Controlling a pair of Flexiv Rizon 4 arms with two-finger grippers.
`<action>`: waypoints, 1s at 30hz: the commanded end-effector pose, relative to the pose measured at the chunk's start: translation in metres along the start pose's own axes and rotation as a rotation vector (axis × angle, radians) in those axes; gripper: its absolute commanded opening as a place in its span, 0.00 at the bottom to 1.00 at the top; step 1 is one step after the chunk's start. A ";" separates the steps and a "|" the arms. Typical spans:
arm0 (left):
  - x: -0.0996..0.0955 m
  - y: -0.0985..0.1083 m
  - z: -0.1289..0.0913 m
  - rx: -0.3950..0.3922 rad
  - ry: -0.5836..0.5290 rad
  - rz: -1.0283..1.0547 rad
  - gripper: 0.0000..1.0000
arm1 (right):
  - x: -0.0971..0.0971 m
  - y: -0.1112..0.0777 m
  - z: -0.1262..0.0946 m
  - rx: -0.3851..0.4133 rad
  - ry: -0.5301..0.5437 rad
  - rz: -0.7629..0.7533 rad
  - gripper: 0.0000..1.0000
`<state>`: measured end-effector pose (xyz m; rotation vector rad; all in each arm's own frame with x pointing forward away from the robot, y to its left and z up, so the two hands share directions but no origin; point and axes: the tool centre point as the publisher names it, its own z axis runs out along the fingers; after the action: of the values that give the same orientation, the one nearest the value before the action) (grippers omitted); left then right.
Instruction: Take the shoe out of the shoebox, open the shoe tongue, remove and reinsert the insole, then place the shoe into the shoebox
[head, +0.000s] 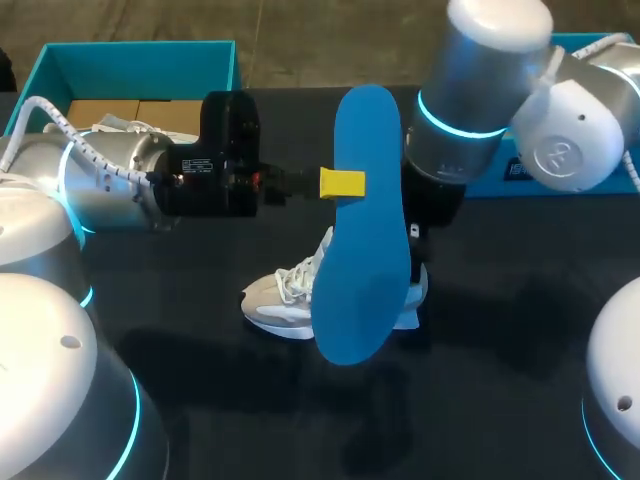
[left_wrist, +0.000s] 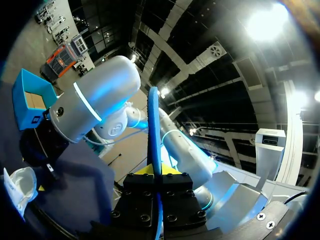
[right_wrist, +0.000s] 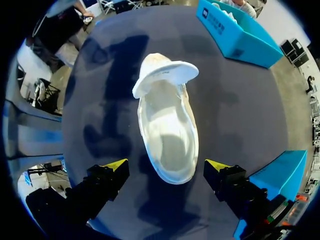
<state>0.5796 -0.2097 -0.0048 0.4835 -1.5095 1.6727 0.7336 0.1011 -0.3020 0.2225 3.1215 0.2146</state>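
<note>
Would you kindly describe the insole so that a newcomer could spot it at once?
Look above the middle of the dark table, over the white shoe. There the left pincer holds up a flat, foot-shaped insole, bright blue where the shoe is white.

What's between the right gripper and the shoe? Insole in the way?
Nothing: in the right wrist view the stretch from the open right gripper to the white shoe is bare. The blue insole is in the left gripper.
</note>
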 end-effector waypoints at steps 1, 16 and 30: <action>0.000 0.000 0.001 0.000 0.000 0.000 0.00 | 0.000 0.004 0.011 0.005 -0.003 -0.007 1.00; 0.000 0.000 0.001 0.000 0.000 0.000 0.00 | 0.005 0.005 0.030 0.003 0.022 -0.018 1.00; 0.000 0.000 0.001 0.000 0.000 0.000 0.00 | -0.002 0.012 0.028 0.000 -0.004 -0.021 1.00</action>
<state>0.5795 -0.2096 -0.0048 0.4837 -1.5095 1.6727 0.7343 0.1116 -0.3286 0.1903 3.1282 0.2214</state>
